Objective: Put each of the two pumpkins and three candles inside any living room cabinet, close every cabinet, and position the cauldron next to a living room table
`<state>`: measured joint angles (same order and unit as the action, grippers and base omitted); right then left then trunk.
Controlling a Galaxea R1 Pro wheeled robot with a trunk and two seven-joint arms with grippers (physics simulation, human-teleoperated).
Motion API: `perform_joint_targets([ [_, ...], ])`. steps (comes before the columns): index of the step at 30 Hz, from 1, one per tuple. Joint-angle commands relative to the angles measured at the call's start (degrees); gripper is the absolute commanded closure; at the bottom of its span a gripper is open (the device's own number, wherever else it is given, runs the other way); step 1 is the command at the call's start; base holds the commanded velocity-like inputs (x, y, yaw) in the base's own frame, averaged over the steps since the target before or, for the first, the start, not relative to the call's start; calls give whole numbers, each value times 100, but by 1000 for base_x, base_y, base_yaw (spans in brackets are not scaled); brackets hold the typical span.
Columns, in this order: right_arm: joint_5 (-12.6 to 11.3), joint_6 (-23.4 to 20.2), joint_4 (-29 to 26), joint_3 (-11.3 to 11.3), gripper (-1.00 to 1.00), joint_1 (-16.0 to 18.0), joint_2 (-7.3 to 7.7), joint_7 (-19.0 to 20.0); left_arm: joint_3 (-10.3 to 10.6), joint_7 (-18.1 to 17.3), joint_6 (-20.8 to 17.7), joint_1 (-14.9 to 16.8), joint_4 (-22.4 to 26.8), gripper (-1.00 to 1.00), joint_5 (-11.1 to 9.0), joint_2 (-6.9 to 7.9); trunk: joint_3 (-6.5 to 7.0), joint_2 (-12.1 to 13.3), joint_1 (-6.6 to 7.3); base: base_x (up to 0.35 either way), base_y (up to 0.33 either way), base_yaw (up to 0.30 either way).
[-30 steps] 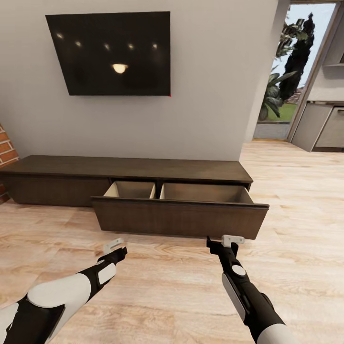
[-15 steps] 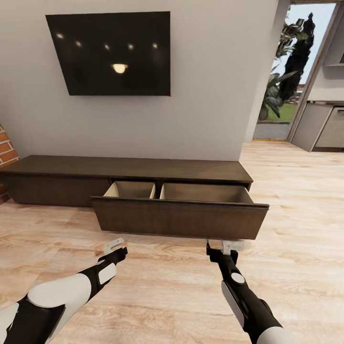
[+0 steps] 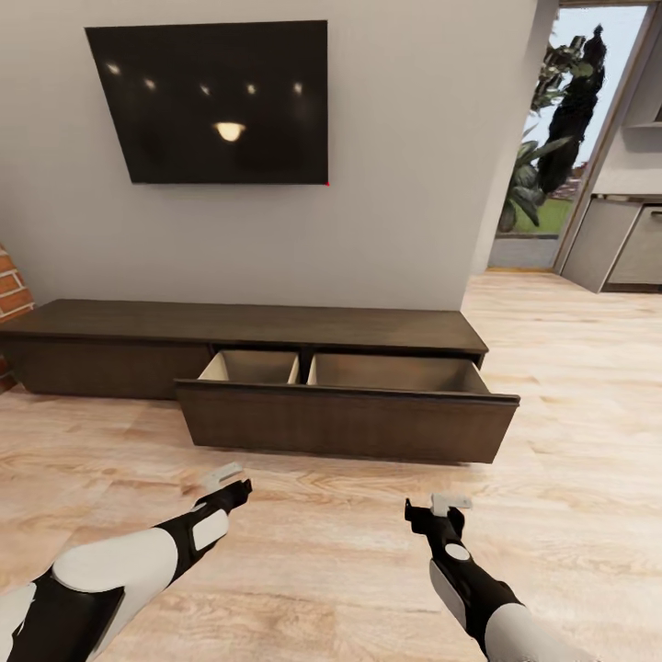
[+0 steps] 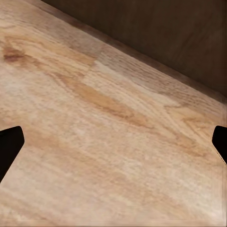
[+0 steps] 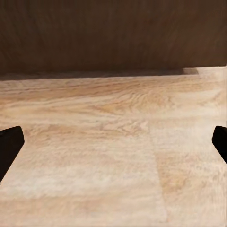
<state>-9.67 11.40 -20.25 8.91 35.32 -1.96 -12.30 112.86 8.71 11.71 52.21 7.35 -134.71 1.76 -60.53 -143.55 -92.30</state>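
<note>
Before the low dark-brown cabinet (image 3: 244, 324), both arms are held low over the pale wood floor (image 3: 322, 561), with nothing gripped.

At the far left a strip of brick fireplace (image 3: 9, 294) is seen beside the cabinet's end, and a black wall-mounted television (image 3: 210, 99) is hung above it. The left gripper (image 3: 226, 478) is spread wide over bare planks, short of the drawer front. One wide drawer (image 3: 345, 409) is pulled out, its two tan compartments seen from above with no contents visible. The right gripper (image 3: 450, 504) is likewise spread wide, near the drawer's front panel (image 5: 113, 33). Further right, a doorway (image 3: 561, 147) to greenery is seen.
</note>
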Motion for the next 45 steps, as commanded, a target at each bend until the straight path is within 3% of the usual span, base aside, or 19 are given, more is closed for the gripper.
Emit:
perform_joint_targets([
  [1, -65, 33, 19, 49, -100, 10, 3, -34, 49, 43, 41, 8, 44, -100, -29, 8, -5, -2, -1, 270, 0, 0],
  [45, -53, 21, 100, 49, -100, 27, 13, -34, 52, 45, 24, 8, 188, -100, -29, 18, -5, -2, -1, 255, 0, 0],
])
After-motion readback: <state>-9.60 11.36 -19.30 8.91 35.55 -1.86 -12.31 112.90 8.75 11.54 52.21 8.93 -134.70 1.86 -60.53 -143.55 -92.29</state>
